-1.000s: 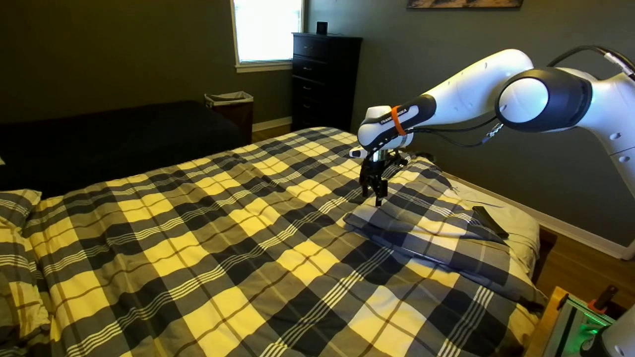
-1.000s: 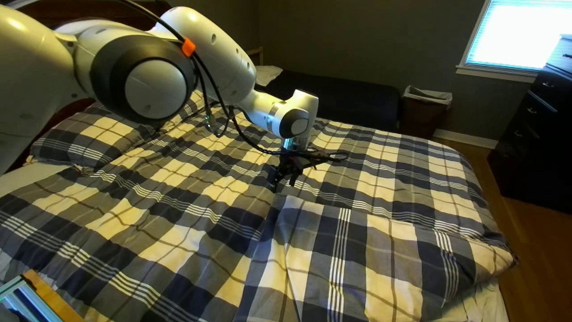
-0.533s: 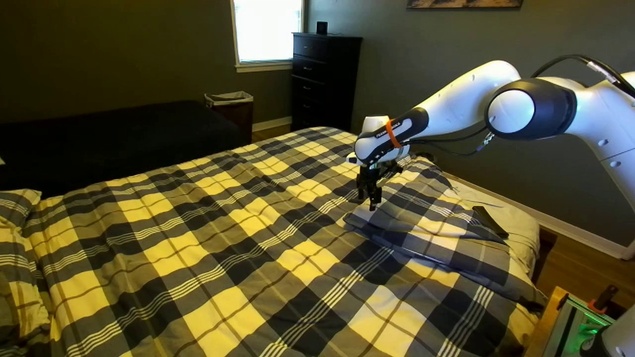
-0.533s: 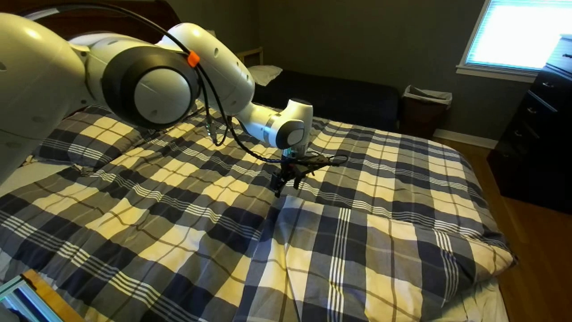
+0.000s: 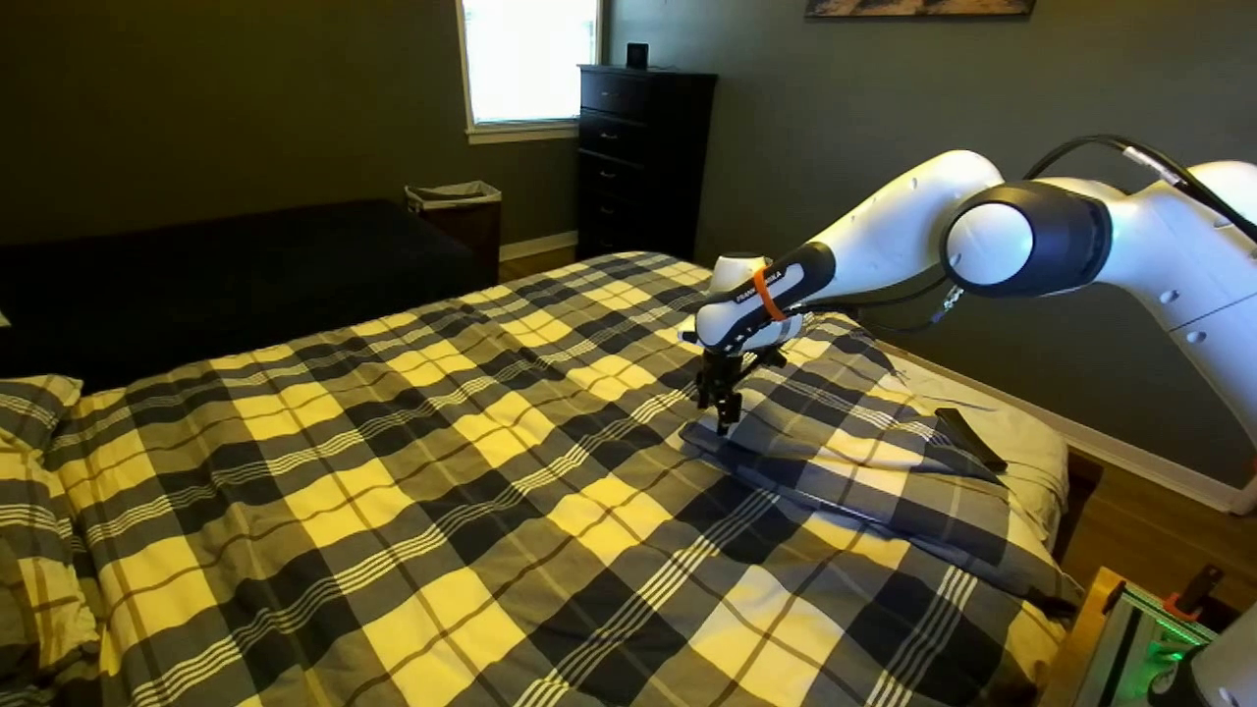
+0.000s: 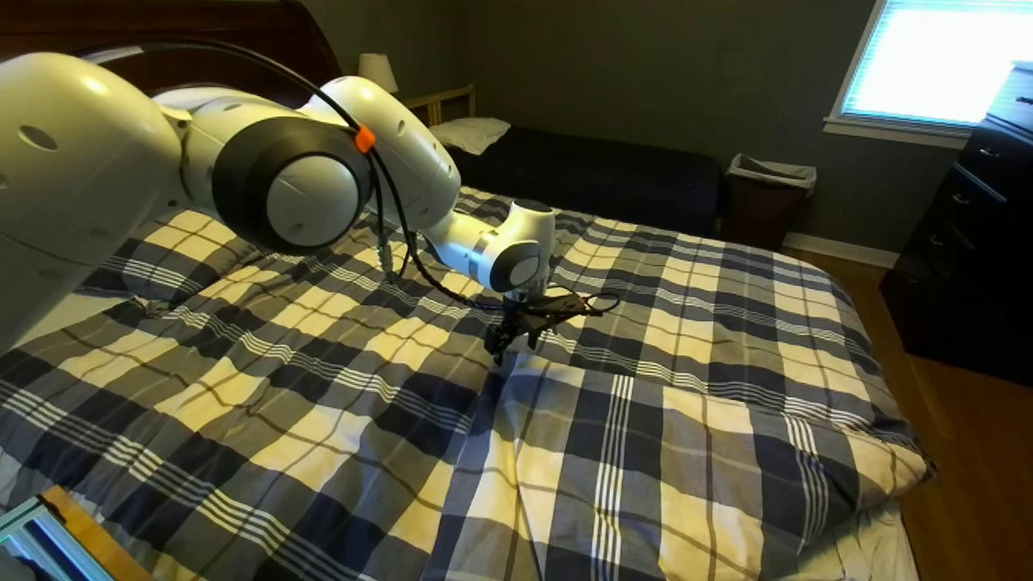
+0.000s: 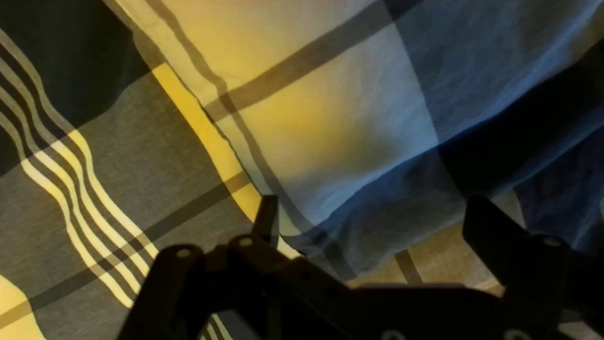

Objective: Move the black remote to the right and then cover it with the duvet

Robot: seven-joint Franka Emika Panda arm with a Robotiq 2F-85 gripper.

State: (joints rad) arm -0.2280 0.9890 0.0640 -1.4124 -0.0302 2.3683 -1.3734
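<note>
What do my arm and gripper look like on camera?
Glossy white, rounded arm with black joint bands, round white caps and white lettering partly hidden by an orange strap; loose black cables. Angular black gripper, blocky black fingers.

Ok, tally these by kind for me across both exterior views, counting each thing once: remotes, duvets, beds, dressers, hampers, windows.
Black remote: 1
Plaid duvet: 1
Beds: 2, the plaid-covered bed and the dark-covered bed
Dresser: 1
Hamper: 1
Window: 1
Total: 7
</note>
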